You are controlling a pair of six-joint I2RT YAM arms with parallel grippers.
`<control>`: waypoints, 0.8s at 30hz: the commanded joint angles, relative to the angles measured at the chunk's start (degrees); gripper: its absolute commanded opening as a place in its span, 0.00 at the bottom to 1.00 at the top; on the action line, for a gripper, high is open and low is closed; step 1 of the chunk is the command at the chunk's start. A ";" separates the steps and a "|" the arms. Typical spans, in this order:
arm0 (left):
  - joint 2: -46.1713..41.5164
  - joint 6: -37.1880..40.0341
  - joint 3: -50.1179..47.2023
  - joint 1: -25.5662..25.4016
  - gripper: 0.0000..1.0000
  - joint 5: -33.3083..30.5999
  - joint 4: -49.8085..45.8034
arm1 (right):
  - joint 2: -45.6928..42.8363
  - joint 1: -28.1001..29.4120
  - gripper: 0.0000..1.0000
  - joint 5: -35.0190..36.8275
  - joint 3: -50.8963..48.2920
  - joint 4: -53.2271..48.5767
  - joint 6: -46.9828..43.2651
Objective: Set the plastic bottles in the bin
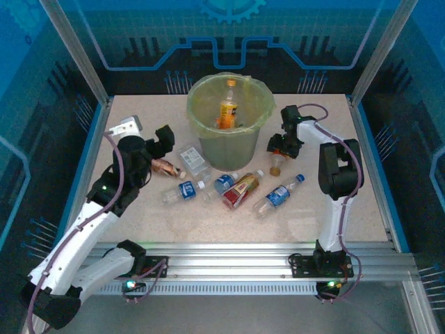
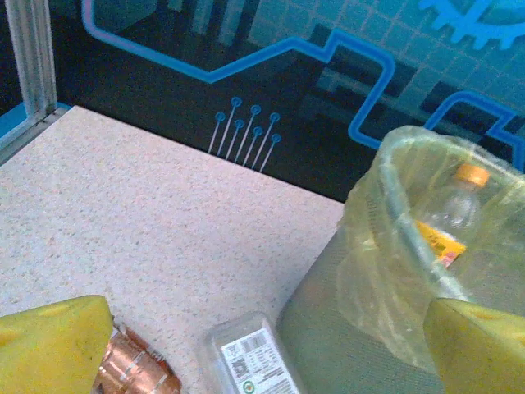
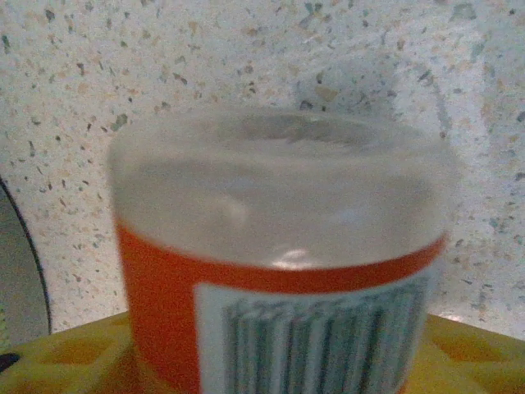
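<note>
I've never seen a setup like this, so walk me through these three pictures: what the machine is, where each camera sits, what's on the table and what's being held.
The machine is two robot arms bolted at the near edge of a table. One picture looks down from above; the other two come from cameras on the wrists. A green bin with a bag liner stands at the back, one bottle already inside. More bottles lie in front of it, such as a blue-labelled one. The left gripper is open, beside a copper-coloured item. The right gripper has its yellow fingers around an orange-labelled bottle; whether it grips firmly yet is unclear.
</note>
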 commanded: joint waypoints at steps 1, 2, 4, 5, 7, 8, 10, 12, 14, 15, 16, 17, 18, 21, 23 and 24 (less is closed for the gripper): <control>-0.17 -2.38 -0.99 0.90 0.99 -1.68 -1.97 | 0.39 -0.09 0.58 1.92 1.66 0.20 -0.61; -0.18 -2.56 -1.23 1.01 0.99 -1.69 -2.23 | -0.05 -0.14 0.57 2.47 1.60 0.20 -0.67; -0.18 -2.78 -1.91 1.31 0.99 -1.85 -2.29 | -1.30 -0.13 0.54 3.58 1.32 0.20 -0.88; -0.16 -3.06 -2.22 1.62 0.99 -2.12 -2.62 | -2.15 -0.14 0.53 4.13 1.15 0.20 -1.04; -0.20 -3.75 -2.68 2.25 0.99 -2.60 -3.25 | -4.27 -0.14 0.50 5.25 0.78 0.20 -1.36; -0.25 -4.03 -2.85 2.61 0.99 -2.63 -3.54 | -5.55 -0.12 0.49 5.99 0.61 0.20 -1.54; -0.38 -4.68 -3.28 3.36 0.99 -2.43 -3.78 | -8.46 -0.10 0.47 7.32 0.19 0.29 -1.98; -0.44 -5.19 -3.72 4.11 0.99 -2.12 -3.82 | -11.67 -0.05 0.45 8.64 0.31 0.07 -2.51; -0.45 -5.53 -3.93 4.55 0.99 -1.84 -3.75 | -14.88 -0.01 0.45 10.00 0.65 0.03 -3.11; -0.44 -5.67 -4.09 4.82 0.99 -1.75 -3.73 | -16.52 -0.01 0.44 10.56 0.98 -0.04 -3.39; -0.44 -5.73 -4.16 4.92 0.99 -1.58 -3.62 | -18.20 -0.08 0.44 11.20 1.44 -0.17 -3.70; -0.43 -5.82 -4.23 5.11 0.99 -1.51 -3.66 | -19.92 0.03 0.44 11.88 2.16 -0.40 -3.91; -0.44 -5.90 -4.32 5.23 0.99 -1.43 -3.56 | -21.48 0.08 0.44 12.61 2.92 -0.64 -4.30; -0.44 -6.35 -4.51 5.62 0.99 -1.12 -3.59 | -26.14 0.56 0.43 15.01 5.56 -1.29 -5.35; -0.44 -6.71 -4.80 5.79 0.99 -0.92 -3.42 | -28.74 1.10 0.43 15.88 7.17 -1.45 -6.17; -0.30 -6.91 -5.00 5.89 0.99 -0.82 -3.32 | -30.28 1.51 0.43 16.14 8.12 -1.17 -6.70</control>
